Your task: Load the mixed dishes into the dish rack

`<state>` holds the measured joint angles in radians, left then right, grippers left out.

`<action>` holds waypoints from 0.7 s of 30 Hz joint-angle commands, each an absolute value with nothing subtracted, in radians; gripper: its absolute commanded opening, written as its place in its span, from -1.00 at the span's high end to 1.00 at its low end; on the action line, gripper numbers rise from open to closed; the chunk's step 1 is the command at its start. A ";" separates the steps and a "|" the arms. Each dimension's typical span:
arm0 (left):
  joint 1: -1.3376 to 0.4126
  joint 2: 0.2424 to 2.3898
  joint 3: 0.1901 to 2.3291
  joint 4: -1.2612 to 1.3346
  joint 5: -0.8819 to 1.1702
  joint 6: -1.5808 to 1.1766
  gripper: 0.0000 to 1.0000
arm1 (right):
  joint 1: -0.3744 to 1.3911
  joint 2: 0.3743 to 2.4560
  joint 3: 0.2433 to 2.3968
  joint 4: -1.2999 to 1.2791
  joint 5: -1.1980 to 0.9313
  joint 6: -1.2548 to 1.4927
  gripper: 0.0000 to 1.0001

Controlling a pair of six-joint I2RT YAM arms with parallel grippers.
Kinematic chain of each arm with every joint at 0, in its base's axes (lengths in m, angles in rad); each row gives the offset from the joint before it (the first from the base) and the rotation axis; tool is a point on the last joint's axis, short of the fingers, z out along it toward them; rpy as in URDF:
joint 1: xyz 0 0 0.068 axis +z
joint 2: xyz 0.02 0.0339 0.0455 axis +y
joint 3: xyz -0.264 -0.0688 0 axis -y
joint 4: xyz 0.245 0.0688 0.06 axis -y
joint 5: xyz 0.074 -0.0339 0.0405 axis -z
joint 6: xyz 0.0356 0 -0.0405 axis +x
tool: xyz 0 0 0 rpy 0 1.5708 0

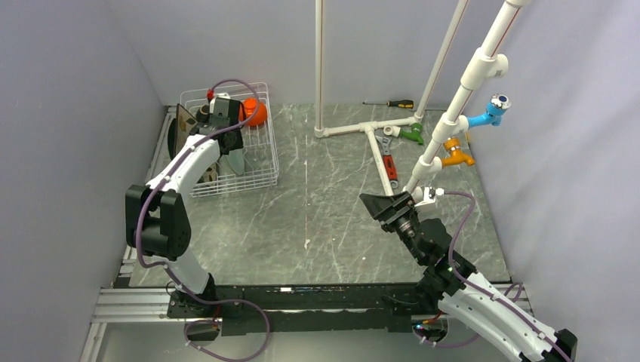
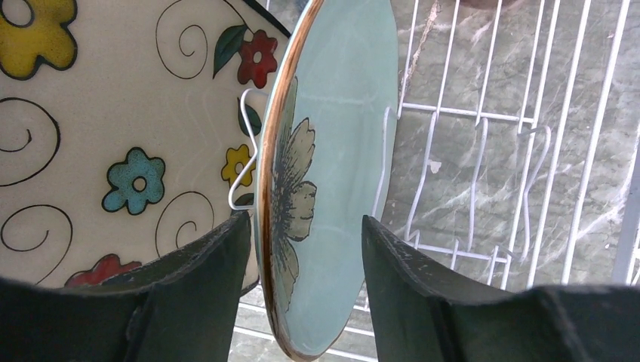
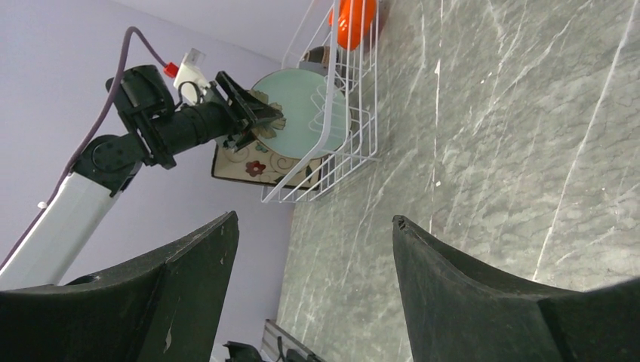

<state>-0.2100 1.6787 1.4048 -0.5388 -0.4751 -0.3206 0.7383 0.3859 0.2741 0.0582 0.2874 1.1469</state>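
Slotting the green plate [image 2: 332, 151] into the rack [image 2: 468, 113], at 10 o'clock on the tabletop [image 1: 324, 211], looks like the step in hand. It stands on edge beside the floral plate [image 2: 113, 113], with the left gripper [image 2: 306, 220] spread astride its rim. Next, that gripper should probably back straight out without nudging it; the right gripper [image 3: 315, 219] hangs spread and empty near 4 o'clock.

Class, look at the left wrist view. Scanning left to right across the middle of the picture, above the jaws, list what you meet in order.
floral plate → pale green round plate → bare white wires of the dish rack
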 commanded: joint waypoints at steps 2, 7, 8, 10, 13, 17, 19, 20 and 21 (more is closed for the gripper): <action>-0.210 1.612 1.437 -0.524 -0.478 -0.337 -0.34 | 0.736 0.377 0.325 0.043 0.308 1.112 -0.52; -0.210 1.534 1.404 -0.505 -0.461 -0.334 -0.59 | 0.737 0.365 0.383 -0.060 0.331 1.058 -0.55; -0.210 1.512 1.394 -0.499 -0.459 -0.332 -0.63 | 0.738 0.361 0.399 -0.081 0.336 1.037 -0.57; -0.210 1.466 1.368 -0.481 -0.451 -0.323 -0.69 | 0.737 0.356 0.430 -0.132 0.347 1.006 -0.61; -0.210 1.387 1.318 -0.445 -0.432 -0.298 -0.83 | 0.738 0.352 0.491 -0.213 0.361 0.956 -0.72; -0.210 1.248 1.238 -0.375 -0.394 -0.264 -0.99 | 0.736 0.347 0.564 -0.290 0.366 0.870 -0.88; -0.211 1.177 1.203 -0.353 -0.364 -0.249 -0.99 | 0.737 0.351 0.608 -0.339 0.369 0.825 -0.96; -0.214 1.139 1.181 -0.336 -0.345 -0.239 -0.99 | 0.737 0.353 0.632 -0.361 0.370 0.801 -0.98; -0.218 1.100 1.161 -0.320 -0.326 -0.228 -0.99 | 0.738 0.355 0.656 -0.380 0.368 0.772 -0.98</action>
<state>-0.2104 1.2240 1.2140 -0.4232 -0.4065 -0.2779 0.7383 0.3580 0.5545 -0.2756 0.3473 0.9077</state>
